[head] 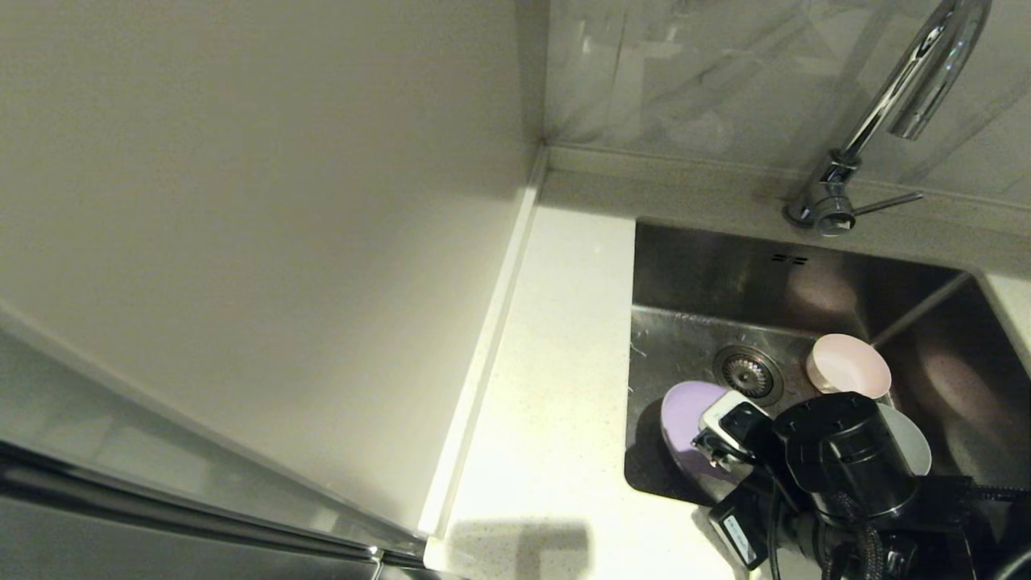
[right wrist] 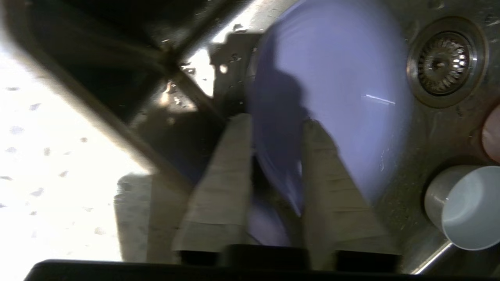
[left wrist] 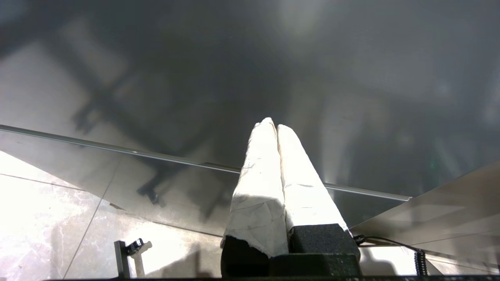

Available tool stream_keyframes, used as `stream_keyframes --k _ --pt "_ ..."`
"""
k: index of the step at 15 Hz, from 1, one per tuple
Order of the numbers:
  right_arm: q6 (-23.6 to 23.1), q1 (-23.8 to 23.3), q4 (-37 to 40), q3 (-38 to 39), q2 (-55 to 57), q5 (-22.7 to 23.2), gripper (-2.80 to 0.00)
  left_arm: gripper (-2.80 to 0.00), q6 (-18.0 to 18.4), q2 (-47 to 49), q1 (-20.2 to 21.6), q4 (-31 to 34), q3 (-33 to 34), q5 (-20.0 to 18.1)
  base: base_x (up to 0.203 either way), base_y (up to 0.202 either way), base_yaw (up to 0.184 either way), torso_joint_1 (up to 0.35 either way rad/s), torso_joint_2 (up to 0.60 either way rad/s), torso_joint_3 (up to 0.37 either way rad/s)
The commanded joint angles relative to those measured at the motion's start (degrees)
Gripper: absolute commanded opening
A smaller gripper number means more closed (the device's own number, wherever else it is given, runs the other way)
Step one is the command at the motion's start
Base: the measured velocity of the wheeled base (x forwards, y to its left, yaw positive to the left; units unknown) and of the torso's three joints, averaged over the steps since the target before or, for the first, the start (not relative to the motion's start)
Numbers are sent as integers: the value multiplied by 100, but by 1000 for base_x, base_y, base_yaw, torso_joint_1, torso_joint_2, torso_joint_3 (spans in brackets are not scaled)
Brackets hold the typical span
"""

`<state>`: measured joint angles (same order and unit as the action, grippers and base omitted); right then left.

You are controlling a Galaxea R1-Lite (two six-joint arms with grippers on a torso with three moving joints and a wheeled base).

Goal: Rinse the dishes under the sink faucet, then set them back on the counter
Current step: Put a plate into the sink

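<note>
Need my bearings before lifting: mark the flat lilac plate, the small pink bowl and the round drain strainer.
flat lilac plate [right wrist: 343,78], right wrist view, its face.
small pink bowl [head: 850,366], head view, its inside.
round drain strainer [head: 748,373], head view, its centre.

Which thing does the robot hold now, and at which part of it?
The right gripper holds the lilac plate by its rim, one finger on each face, in the sink. The left gripper is shut and holds nothing.

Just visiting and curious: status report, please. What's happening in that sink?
Right end effector straddling lilac plate rim in sink. Left end effector shut, parked away. Pink bowl, blue-grey bowl alongside, clear.
</note>
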<state>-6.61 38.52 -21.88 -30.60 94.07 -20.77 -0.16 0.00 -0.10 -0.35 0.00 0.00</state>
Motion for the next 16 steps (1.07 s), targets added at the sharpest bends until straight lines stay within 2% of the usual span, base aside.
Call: stream_keyframes --k 1,4,9,13,16 --pt "-7 7 17 103 -52 21 0 -280 -2 0 1 0 18 0 0 0 0 0 0 0" --pt "5 7 9 171 -95 21 0 -280 -2 0 1 0 12 0 0 0 0 0 0 0" --pt "401 -15 15 204 -294 -21 0 -280 -2 0 1 0 18 0 0 0 0 0 0 0" --pt "814 -885 32 196 -939 -279 0 -280 -2 0 1 0 18 0 0 0 0 0 0 0" --pt "883 -1930 56 504 -1805 -304 0 -280 -2 0 1 0 17 0 0 0 0 0 0 0"
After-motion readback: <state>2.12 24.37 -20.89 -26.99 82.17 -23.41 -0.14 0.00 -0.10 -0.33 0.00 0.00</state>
